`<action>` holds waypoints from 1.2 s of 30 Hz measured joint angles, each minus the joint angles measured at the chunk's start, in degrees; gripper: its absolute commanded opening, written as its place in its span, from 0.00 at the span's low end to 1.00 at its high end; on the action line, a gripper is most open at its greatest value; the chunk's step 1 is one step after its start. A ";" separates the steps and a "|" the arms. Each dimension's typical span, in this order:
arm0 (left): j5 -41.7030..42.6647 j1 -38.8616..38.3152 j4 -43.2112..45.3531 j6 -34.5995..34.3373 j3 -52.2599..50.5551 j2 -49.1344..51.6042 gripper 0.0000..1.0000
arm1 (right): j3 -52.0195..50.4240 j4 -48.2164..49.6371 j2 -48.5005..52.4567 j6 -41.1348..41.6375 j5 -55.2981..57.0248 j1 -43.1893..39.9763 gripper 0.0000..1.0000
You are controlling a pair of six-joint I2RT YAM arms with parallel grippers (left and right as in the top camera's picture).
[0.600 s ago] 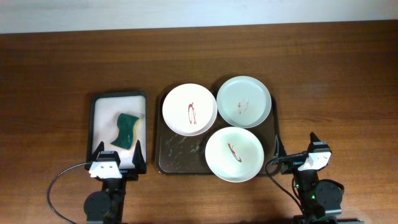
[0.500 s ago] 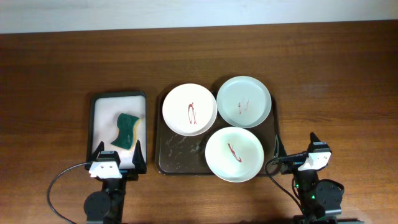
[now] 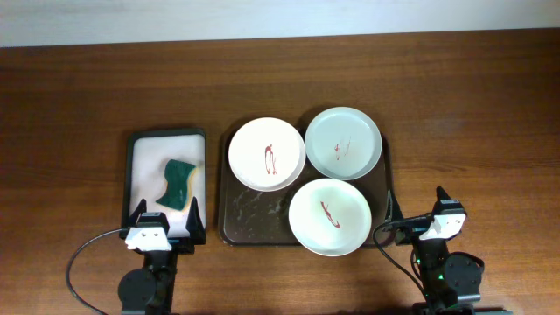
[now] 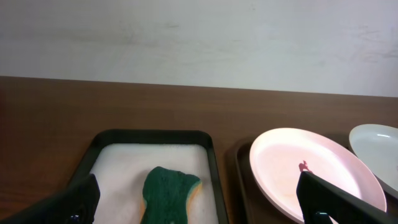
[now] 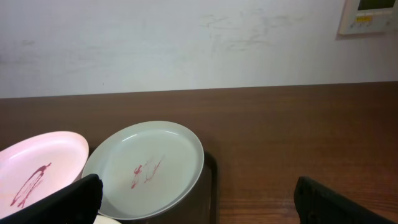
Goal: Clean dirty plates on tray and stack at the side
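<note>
Three white plates with red smears lie on the dark brown tray: one at back left, a faintly greenish one at back right, one at front right. My left gripper is open and empty at the near end of the small tray, just in front of the sponge. My right gripper is open and empty by the brown tray's front right corner. The left wrist view shows the back left plate. The right wrist view shows the greenish plate and the back left plate.
A green sponge lies in a smaller black-rimmed white-bottomed tray left of the brown tray; it also shows in the left wrist view. Bare wooden table lies to the right and behind. A white wall runs along the far edge.
</note>
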 measured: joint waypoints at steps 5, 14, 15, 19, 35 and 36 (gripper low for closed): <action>0.00 0.00 0.02 0.00 0.00 0.00 1.00 | 0.00 0.00 0.00 0.02 0.00 0.00 0.99; 4.07 0.00 -4.94 -2.64 2.45 0.07 0.99 | 0.22 -0.37 0.00 3.04 -1.77 0.00 0.99; 4.07 0.00 -8.28 -3.06 4.24 0.50 0.99 | 1.49 -2.54 0.39 4.57 -2.16 0.00 0.99; 4.13 0.00 -15.56 -3.50 13.03 10.56 0.99 | 13.33 -15.58 7.30 6.32 -3.61 0.00 0.99; 2.14 0.04 -42.69 -3.72 58.07 65.79 0.99 | 53.29 -48.09 55.58 7.13 -11.96 0.00 0.99; 0.63 0.07 -40.19 -3.74 58.21 66.77 0.99 | 53.29 -48.04 55.65 7.13 -12.13 0.00 0.99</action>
